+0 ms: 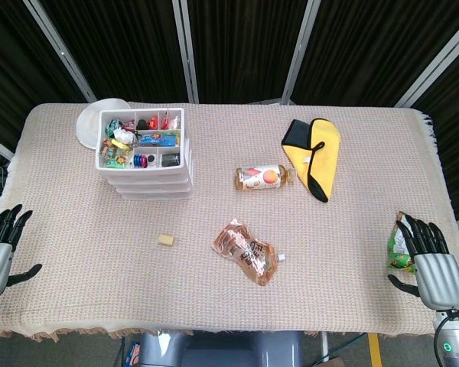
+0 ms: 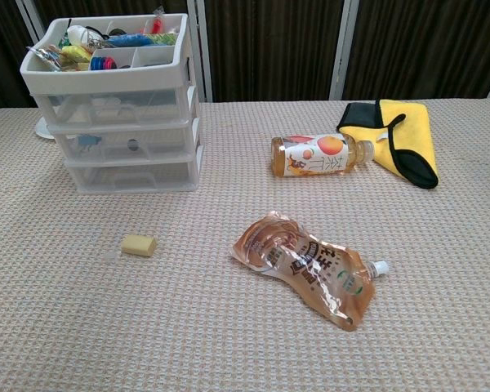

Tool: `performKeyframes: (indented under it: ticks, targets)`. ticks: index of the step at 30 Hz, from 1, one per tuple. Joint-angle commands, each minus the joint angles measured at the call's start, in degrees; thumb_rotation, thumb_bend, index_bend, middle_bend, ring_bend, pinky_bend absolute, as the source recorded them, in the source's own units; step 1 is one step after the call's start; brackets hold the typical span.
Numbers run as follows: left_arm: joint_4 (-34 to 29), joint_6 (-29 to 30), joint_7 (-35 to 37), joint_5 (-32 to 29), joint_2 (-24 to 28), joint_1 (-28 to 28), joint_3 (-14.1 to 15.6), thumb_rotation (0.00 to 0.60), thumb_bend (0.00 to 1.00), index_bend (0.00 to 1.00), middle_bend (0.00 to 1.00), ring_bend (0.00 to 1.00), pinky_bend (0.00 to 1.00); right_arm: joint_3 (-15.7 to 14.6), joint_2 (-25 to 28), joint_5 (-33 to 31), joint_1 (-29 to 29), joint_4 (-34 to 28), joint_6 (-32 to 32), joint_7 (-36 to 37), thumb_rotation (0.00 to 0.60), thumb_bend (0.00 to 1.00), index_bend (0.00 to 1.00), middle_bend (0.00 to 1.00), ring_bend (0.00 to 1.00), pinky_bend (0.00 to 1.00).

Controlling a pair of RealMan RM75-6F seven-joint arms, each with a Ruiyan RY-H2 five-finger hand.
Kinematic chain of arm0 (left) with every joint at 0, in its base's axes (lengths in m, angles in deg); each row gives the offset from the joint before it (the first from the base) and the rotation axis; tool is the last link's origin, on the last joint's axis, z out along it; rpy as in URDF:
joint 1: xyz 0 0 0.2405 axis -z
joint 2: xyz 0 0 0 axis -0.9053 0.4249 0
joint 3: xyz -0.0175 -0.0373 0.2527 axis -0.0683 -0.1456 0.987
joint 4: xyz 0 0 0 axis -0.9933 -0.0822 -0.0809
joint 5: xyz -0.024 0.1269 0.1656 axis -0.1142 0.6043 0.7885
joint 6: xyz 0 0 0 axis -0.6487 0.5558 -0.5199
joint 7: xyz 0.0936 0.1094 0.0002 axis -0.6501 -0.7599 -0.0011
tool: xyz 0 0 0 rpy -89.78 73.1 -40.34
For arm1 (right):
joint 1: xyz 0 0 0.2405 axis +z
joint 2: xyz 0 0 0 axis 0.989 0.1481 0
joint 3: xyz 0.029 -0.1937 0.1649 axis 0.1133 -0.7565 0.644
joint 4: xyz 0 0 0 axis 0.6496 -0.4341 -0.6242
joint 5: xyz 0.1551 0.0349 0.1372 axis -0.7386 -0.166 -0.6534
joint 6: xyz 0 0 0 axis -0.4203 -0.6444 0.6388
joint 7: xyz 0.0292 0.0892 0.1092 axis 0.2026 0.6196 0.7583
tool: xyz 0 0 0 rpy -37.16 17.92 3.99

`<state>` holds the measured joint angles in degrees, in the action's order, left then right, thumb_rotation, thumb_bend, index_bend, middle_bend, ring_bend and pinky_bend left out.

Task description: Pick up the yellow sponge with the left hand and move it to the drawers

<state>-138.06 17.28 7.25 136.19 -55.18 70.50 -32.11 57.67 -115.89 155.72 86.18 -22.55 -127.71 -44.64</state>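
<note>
**Both hands wait at the table edges, sponge lies alone**

The left hand [image 1: 1, 241] sits at the near left edge of the table [image 1: 76, 306]. Its fingers are spread apart and it holds nothing. The right hand [image 1: 432, 264] sits at the near right edge, fingers also spread and holding nothing. It is just beside a green snack bag [image 1: 398, 248].

The small yellow sponge [image 2: 139, 245] lies flat on the woven cloth, near the front and a bit left of the middle. Bare cloth is all around it, and nothing touches it. To its right lies a brown drink pouch [image 2: 310, 269], apart from the sponge.

Farther back stands the white drawers [image 2: 131, 139], with small things in the top tray. There is bare cloth between the sponge and the drawers. A white plate [image 1: 92, 122] peeks out behind them.

A juice bottle [image 2: 318, 155] lies on its side in the middle. A yellow cloth [image 2: 408, 135] with black trim lies just beyond it.
</note>
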Motion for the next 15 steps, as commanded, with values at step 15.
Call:
performKeyframes:
  ticks: [15]
  targets:
    - [-0.4,-0.7,0.1,-0.9,0.2,0.1,-0.1,0.600,0.15,0.07,0.00,0.00,0.00,0.0,-0.1,-0.2,0.1,-0.3,0.3,-0.2,0.600,0.00,0.06,0.00,0.00,0.00]
